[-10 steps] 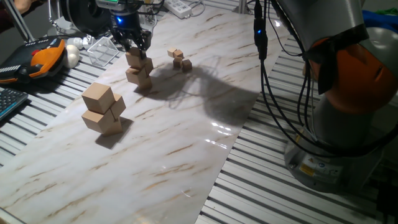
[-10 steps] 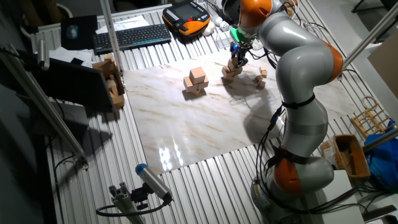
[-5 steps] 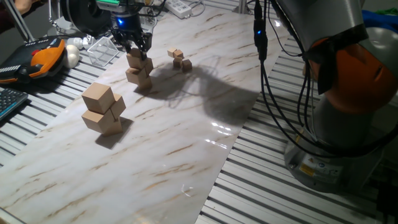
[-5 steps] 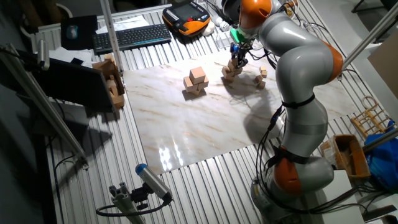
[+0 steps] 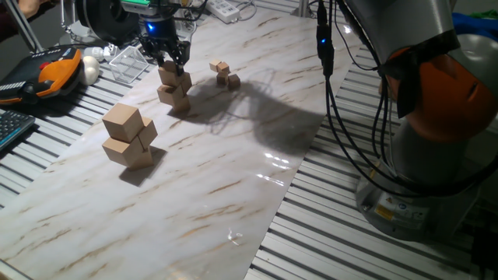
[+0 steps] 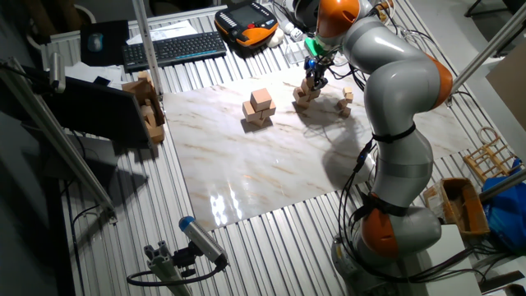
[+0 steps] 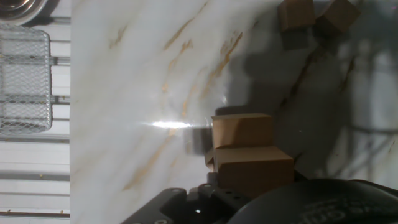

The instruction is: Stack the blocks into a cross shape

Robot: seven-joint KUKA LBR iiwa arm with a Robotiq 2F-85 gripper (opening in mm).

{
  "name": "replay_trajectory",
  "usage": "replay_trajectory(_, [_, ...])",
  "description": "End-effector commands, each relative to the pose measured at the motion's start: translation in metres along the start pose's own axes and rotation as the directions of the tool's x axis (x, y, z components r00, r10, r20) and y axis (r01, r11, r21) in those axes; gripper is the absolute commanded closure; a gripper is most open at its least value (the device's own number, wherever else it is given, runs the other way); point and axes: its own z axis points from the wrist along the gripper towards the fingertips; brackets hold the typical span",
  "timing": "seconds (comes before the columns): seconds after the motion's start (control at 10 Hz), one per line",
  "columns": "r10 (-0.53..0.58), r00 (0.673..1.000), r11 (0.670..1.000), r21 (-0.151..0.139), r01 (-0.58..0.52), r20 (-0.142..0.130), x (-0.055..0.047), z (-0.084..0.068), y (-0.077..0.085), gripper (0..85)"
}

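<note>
Gripper at top block of the stack; grip state unclear. If closed on it, best released squarely, lifted straight, sparing blocks beneath.

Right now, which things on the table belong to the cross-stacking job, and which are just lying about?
Part of the job:
- middle-size tan blocks, stacked under the end effector
- end effector, at the top block; grip state unclear

Just lying about:
- bigger tan cubes, stacked
- tiny tan cubes
- wire mesh basket
- orange teach pendant
- keyboard
</note>
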Motion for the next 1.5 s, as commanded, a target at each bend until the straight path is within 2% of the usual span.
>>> replay_trajectory(0.0, [0.001, 1.000, 1.000, 0.000, -0.001, 0.002, 0.0004, 0.0002, 0.0001, 85.0])
replay_trajectory(0.6, [-0.001, 1.000, 1.000, -0.009, 0.001, 0.006, 0.0009, -0.0001, 0.0006, 85.0])
replay_trajectory(0.7, [0.007, 1.000, 1.000, -0.012, -0.007, 0.011, 0.0011, -0.0004, 0.0009, 68.0])
replay_trajectory(1.4, [0.019, 1.000, 1.000, -0.006, -0.019, 0.018, 0.0015, -0.0004, 0.0009, 68.0])
